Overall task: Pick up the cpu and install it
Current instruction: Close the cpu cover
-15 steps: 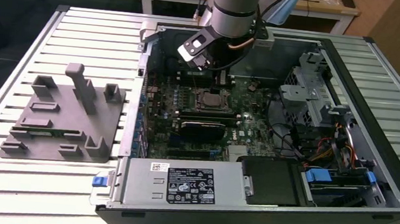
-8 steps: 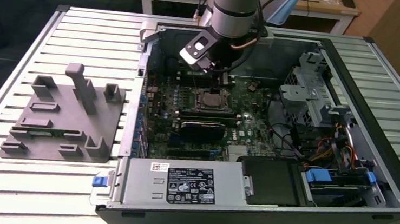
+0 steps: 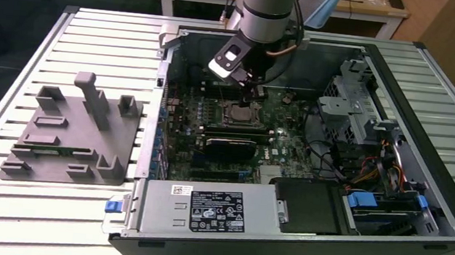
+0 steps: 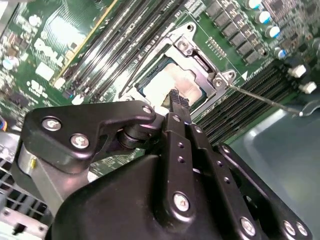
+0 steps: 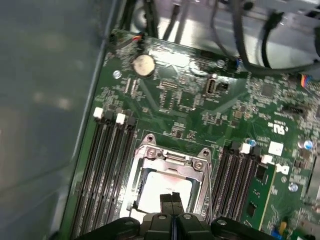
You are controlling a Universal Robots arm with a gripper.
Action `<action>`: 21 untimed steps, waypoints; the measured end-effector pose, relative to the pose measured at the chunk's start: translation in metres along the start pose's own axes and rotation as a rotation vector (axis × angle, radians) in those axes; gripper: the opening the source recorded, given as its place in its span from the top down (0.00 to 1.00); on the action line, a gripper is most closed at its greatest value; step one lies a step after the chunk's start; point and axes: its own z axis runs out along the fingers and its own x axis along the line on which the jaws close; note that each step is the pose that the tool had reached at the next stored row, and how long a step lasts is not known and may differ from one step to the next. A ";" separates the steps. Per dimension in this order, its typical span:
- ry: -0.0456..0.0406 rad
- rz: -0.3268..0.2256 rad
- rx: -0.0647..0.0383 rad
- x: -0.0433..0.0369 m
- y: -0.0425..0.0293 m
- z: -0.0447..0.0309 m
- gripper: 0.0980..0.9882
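The cpu [image 5: 159,189] lies flat inside the metal-framed socket [image 5: 170,161] on the green motherboard, its silver top catching the light. It also shows in the second wrist view as the cpu [image 4: 167,82] within the socket frame [image 4: 200,65]. My gripper [image 5: 172,199] hangs just over the cpu's near edge, its two black fingers pressed together with nothing between them. In the second wrist view the gripper [image 4: 178,101] points down at the chip. In the exterior view the gripper [image 3: 253,97] stands inside the open computer case, right above the socket [image 3: 241,114].
Memory slots [image 5: 107,165] flank the socket on both sides. A thin lever wire [image 4: 262,99] sticks out beside the socket. The case walls [image 3: 162,78], a drive cage [image 3: 353,107] and cables [image 3: 372,171] surround the board. A grey fixture tray [image 3: 70,138] sits on the slatted table at the exterior view's left.
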 end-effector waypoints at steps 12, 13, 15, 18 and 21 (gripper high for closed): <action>-0.0012 -0.217 -0.001 0.0000 0.0000 0.0000 0.99; -0.0013 -0.235 -0.001 0.0000 0.0000 0.0001 0.99; -0.0015 -0.272 -0.001 0.0000 0.0000 0.0001 0.99; -0.0018 -0.327 -0.001 0.0000 0.0000 0.0001 0.99; -0.0022 -0.381 -0.001 0.0000 0.0000 0.0001 0.99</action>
